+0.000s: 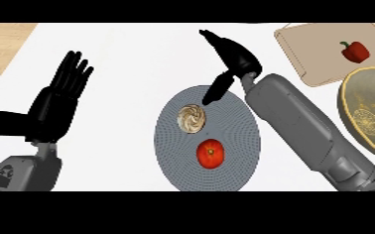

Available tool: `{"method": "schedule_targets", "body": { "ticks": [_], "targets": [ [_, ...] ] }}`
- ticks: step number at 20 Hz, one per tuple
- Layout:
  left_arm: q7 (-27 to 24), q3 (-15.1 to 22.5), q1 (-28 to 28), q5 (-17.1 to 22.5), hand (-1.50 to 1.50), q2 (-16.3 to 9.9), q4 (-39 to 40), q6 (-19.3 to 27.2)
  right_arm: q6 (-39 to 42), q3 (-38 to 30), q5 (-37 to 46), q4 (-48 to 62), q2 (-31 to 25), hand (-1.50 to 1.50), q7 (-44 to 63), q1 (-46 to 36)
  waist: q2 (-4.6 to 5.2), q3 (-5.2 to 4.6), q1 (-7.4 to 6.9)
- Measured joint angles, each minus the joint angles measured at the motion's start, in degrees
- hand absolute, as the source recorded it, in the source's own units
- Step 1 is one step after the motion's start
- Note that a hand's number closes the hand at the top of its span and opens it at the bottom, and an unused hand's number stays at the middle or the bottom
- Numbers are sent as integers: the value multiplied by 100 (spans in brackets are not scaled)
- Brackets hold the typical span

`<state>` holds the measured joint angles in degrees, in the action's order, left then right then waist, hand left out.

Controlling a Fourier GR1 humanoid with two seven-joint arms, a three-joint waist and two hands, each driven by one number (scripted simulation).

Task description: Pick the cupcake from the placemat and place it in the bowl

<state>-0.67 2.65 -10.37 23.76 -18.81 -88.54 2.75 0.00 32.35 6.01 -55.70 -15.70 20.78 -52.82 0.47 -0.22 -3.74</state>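
The cupcake (pixel 192 118), with swirled cream frosting, sits on the upper left part of a round grey placemat (pixel 238 151) at the middle of the counter. My right hand (pixel 236 59) hovers just above and to the right of it, fingers straight and pointing away, thumb reaching down close to the cupcake without touching it. The bowl (pixel 354 110), yellowish and speckled, is cut off by the right edge. At the left, my left hand (pixel 58 99) rests open with fingers up.
A red tomato (pixel 210 153) lies on the placemat below the cupcake. A beige cutting board (pixel 315 54) at the upper right carries a red bell pepper (pixel 355 51). A strip of wooden surface (pixel 15 37) shows at the upper left.
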Motion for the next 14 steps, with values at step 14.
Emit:
{"method": "schedule_targets", "body": {
  "ticks": [14],
  "targets": [
    [-34, -255, 95, 106, 0, -91, 49, -203, 3861, 97, -936, 1733, 1072, -150, 2122, -2161, -16, 11, 151]
  ]
}}
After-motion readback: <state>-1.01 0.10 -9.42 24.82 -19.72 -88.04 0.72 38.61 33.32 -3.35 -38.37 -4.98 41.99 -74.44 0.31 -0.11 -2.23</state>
